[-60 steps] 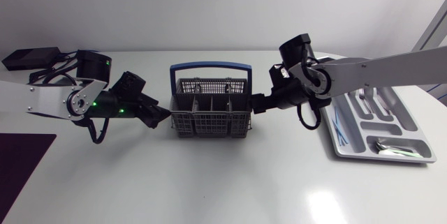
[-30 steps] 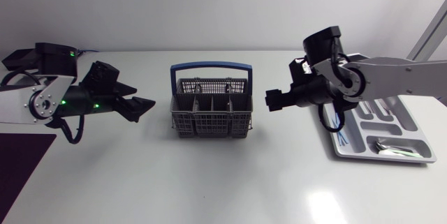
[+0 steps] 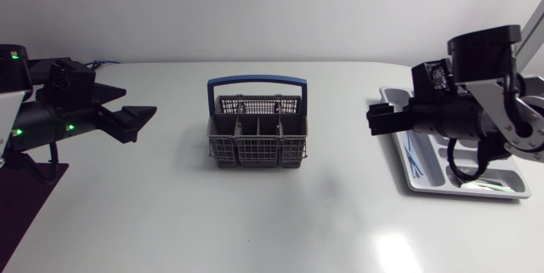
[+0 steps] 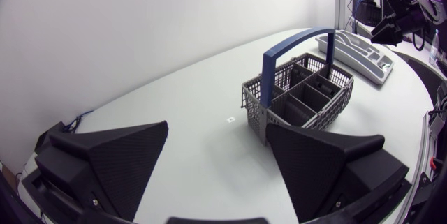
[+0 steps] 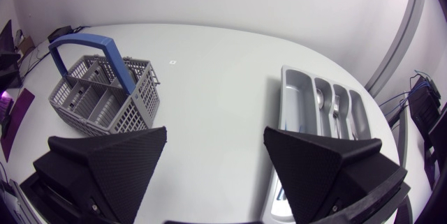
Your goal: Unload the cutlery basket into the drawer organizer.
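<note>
Grey cutlery basket w/ blue handle stands upright mid-table, well apart from both grippers. L gripper hangs over the table's left side, fingers spread wide, tips pointing twd the basket. R gripper, fingers also spread wide, sits by the left edge of the drawer organizer at the table's right, which has cutlery in its compartments, incl. a fork.

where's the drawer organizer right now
The drawer organizer lies at the right side of the table in the head view, right of the cutlery basket, partly under the right arm.
</note>
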`<state>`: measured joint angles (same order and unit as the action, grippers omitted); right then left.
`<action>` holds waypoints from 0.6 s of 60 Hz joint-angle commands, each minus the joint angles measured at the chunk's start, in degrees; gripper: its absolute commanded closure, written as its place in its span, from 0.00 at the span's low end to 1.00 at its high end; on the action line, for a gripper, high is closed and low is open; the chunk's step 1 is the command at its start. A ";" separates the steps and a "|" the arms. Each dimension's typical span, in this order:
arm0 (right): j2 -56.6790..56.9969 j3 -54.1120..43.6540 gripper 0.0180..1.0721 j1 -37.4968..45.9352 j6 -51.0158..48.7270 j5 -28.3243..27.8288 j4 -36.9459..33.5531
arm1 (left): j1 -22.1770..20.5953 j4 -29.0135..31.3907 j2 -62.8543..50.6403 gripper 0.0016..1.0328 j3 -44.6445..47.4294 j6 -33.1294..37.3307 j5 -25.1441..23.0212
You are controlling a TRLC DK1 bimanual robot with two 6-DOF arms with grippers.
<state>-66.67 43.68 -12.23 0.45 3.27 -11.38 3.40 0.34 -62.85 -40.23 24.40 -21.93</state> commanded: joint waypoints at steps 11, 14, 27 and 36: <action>8.58 -5.45 0.05 3.18 -4.49 0.51 -1.28 | 0.47 1.51 7.57 0.05 5.25 -0.58 0.31; 10.07 -6.42 0.05 3.88 -4.93 0.51 -1.37 | 0.47 1.86 8.62 0.05 5.77 -0.94 0.31; 17.37 -10.46 0.05 7.04 -7.57 1.04 -0.66 | 1.96 2.56 15.13 0.05 8.94 -4.36 0.14; 23.08 -14.94 0.05 10.38 -9.06 1.13 3.38 | 3.63 0.80 20.93 0.05 12.98 -7.18 0.14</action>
<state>-46.52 31.94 -3.44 -6.83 3.77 -9.69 5.87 2.35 -45.08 -30.61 19.81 -21.96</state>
